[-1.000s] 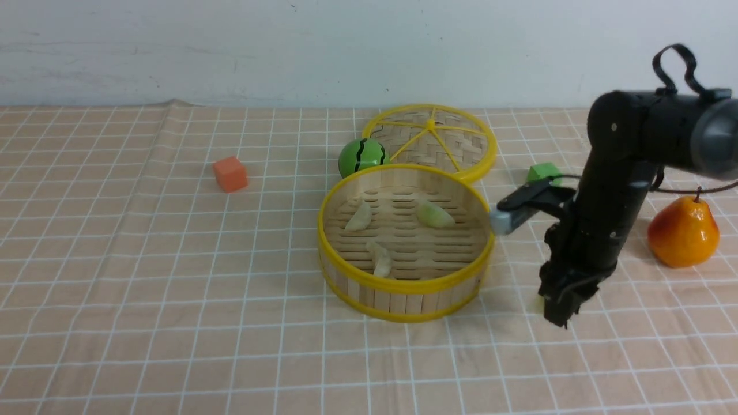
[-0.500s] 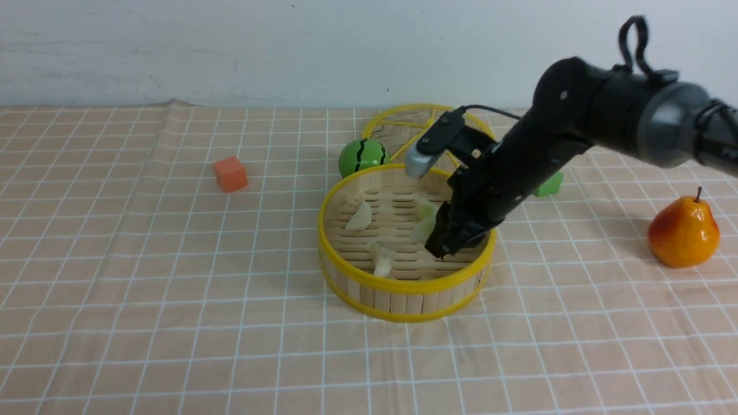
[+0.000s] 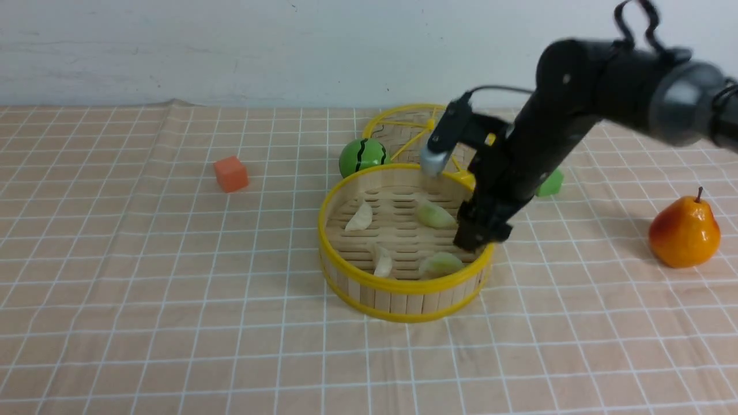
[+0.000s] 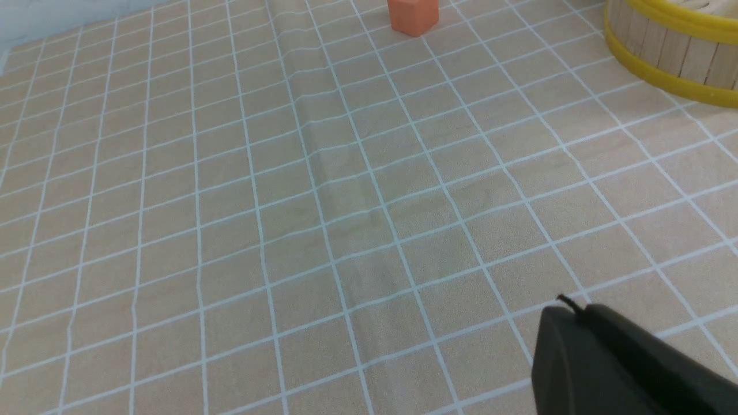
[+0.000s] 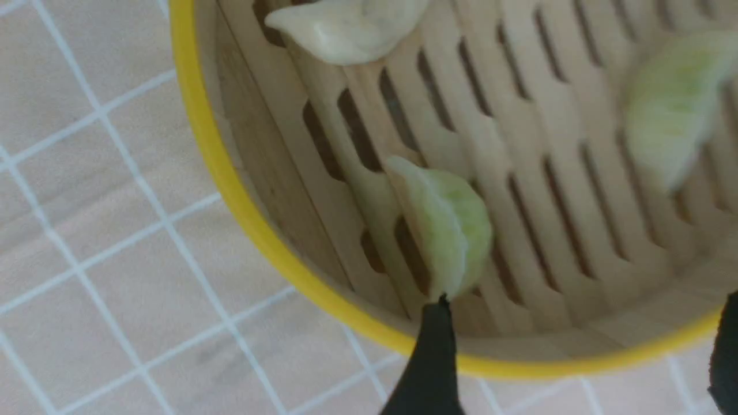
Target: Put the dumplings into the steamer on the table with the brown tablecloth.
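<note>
The steamer [image 3: 403,285] stands mid-table on the brown tablecloth [image 3: 173,259]. Inside lie two cream dumplings [image 3: 360,218] [image 3: 381,262] and two green dumplings [image 3: 435,214] [image 3: 441,264]. My right gripper [image 3: 481,233] hangs over the steamer's right rim, open and empty. In the right wrist view its fingers [image 5: 429,357] stand wide apart above the rim [image 5: 230,190], just clear of a green dumpling [image 5: 450,230]. My left gripper [image 4: 568,308] shows only in the left wrist view, shut and empty, high over bare cloth, with the steamer [image 4: 680,52] far off.
The flat woven lid [image 3: 429,135] lies behind the steamer, with a green striped ball [image 3: 362,157] beside it. An orange cube [image 3: 230,174] sits to the left, a green cube [image 3: 550,183] behind my right arm, and a pear [image 3: 684,230] at far right.
My right arm swung from the cloth right of the steamer to over it, then opened. A green dumpling it carried now lies at the steamer's front right.
</note>
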Controlling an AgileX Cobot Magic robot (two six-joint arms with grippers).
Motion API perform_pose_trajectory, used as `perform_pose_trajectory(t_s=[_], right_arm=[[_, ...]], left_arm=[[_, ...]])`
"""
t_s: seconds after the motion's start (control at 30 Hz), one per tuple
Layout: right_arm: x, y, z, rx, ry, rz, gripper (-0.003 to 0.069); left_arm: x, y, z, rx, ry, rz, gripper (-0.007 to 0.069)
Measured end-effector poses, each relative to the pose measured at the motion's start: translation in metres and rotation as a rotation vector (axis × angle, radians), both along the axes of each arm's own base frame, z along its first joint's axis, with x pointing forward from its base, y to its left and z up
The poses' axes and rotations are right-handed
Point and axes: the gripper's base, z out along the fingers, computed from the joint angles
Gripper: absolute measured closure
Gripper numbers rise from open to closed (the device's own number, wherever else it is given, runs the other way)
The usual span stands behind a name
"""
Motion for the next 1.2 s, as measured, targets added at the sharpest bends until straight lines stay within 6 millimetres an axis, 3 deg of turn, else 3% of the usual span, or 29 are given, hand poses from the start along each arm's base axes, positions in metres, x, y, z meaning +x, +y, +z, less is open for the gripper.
perform_pose_trajectory(t_s=[0.03,0.07,0.1,0.13,0.2,0.23,0.27,0.3,0.33,0.4,0.5,0.53,0.57,0.6,0.63,0.67,0.73,0.77,0.8,0.83,0.87,0.9,0.93,1.03,1.07,1.1,1.2], right_arm=[[-0.001,-0.001,0.003,-0.001,-0.001,-0.004,0.0069],[-0.013,-0.007,0.046,0.02,-0.072,-0.048,0.0087],[-0.014,-0.008,0.053,0.028,-0.079,-0.068,0.0093],[-0.033,-0.017,0.099,0.07,-0.168,-0.118,0.0124],[-0.049,-0.025,0.127,0.1,-0.228,-0.153,0.0152],[-0.075,-0.037,0.162,0.138,-0.312,-0.19,0.0202],[-0.082,-0.039,0.17,0.15,-0.332,-0.192,0.0202],[-0.108,-0.051,0.197,0.176,-0.398,-0.216,0.025],[-0.116,-0.054,0.204,0.185,-0.418,-0.22,0.0263],[-0.167,-0.074,0.243,0.244,-0.538,-0.242,0.0357],[-0.221,-0.095,0.271,0.34,-0.647,-0.277,0.0467],[-0.242,-0.102,0.275,0.385,-0.681,-0.295,0.0513],[-0.241,-0.102,0.273,0.385,-0.671,-0.299,0.0513],[-0.269,-0.112,0.273,0.458,-0.709,-0.33,0.0577],[-0.267,-0.111,0.271,0.455,-0.704,-0.33,0.0584],[-0.291,-0.12,0.261,0.511,-0.735,-0.353,0.0633],[-0.298,-0.123,0.244,0.537,-0.755,-0.362,0.0665],[-0.306,-0.126,0.22,0.57,-0.793,-0.368,0.0678],[-0.31,-0.128,0.218,0.582,-0.808,-0.368,0.0678],[-0.307,-0.128,0.186,0.605,-0.843,-0.372,0.0679],[-0.31,-0.129,0.182,0.613,-0.855,-0.372,0.0679],[-0.304,-0.127,0.138,0.629,-0.884,-0.377,0.0679],[-0.304,-0.127,0.133,0.631,-0.887,-0.377,0.0679],[-0.298,-0.126,0.024,0.62,-0.881,-0.393,0.0679],[-0.298,-0.127,0.024,0.622,-0.883,-0.393,0.0679],[-0.3,-0.128,-0.022,0.599,-0.853,-0.401,0.0678],[-0.308,-0.131,-0.075,0.556,-0.792,-0.412,0.0677]], left_arm=[[0.0,0.0,0.0,0.0,0.0,0.0,0.0615],[0.0,0.0,0.0,-0.002,0.0,0.001,0.0612],[0.0,0.0,0.0,-0.002,0.0,0.001,0.0611],[0.0,0.0,0.0,-0.002,0.0,0.001,0.0608],[0.0,0.0,0.0,-0.002,0.0,0.001,0.0606],[0.0,0.0,0.0,-0.005,0.003,0.003,0.0606],[0.0,0.0,0.0,-0.005,0.004,0.004,0.0605],[0.0,0.0,-0.001,-0.018,0.009,0.005,0.0604],[0.0,0.0,-0.001,-0.02,0.01,0.006,0.0604],[-0.001,-0.001,-0.001,-0.033,0.016,0.006,0.0602],[-0.001,-0.001,-0.001,-0.034,0.016,0.007,0.0598],[-0.001,-0.001,-0.001,-0.034,0.016,0.007,0.0597],[-0.001,-0.001,-0.001,-0.034,0.016,0.007,0.0596],[-0.001,-0.001,-0.001,-0.034,0.016,0.007,0.0596],[-0.001,-0.001,-0.001,-0.034,0.016,0.007,0.0596],[-0.001,-0.001,-0.001,-0.035,0.016,0.007,0.0596],[-0.001,-0.001,-0.001,-0.035,0.016,0.007,0.0596],[-0.001,-0.001,-0.001,-0.035,0.016,0.007,0.0596],[-0.001,-0.001,-0.001,-0.035,0.016,0.007,0.0596],[-0.001,-0.001,-0.001,-0.035,0.016,0.007,0.0596],[-0.001,-0.001,-0.001,-0.035,0.016,0.007,0.0596],[-0.001,-0.001,-0.001,-0.035,0.016,0.007,0.0594],[-0.001,-0.001,-0.001,-0.035,0.016,0.007,0.0594],[-0.001,-0.001,-0.001,-0.035,0.016,0.007,0.0588],[-0.001,-0.001,-0.001,-0.035,0.016,0.007,0.0588],[-0.001,-0.001,-0.001,-0.035,0.016,0.007,0.0586],[-0.001,-0.001,-0.001,-0.035,0.017,0.008,0.0586]])
